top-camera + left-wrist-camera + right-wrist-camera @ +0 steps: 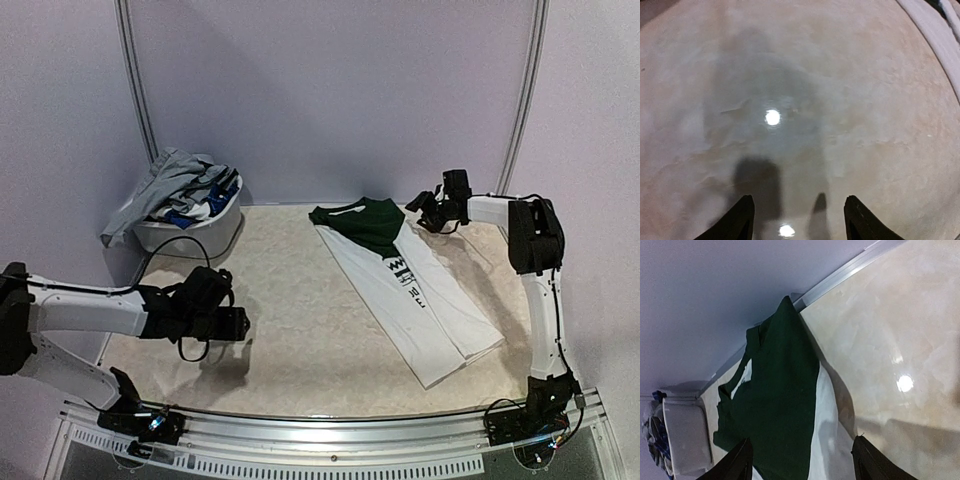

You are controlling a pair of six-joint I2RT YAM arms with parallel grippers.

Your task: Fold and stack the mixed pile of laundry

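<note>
The white T-shirt with dark green sleeves (410, 290) lies folded into a long strip, running diagonally across the right half of the table. Its green top (780, 390) is spread flat under my right wrist camera. My right gripper (432, 212) hovers just past the shirt's far right corner, open (800, 460) and holding nothing. The mixed laundry pile (185, 185), grey, blue and white cloth, is heaped in the basket at the back left. Over bare table at the left, my left gripper (238, 325) is open (799, 220) and empty.
The white plastic basket (195, 238) stands at the back left corner, also seen in the right wrist view as the basket (685, 440). A metal rail (850, 267) borders the table's far edge by the purple wall. A white strip (935, 35) crosses the left wrist view's top right corner.
</note>
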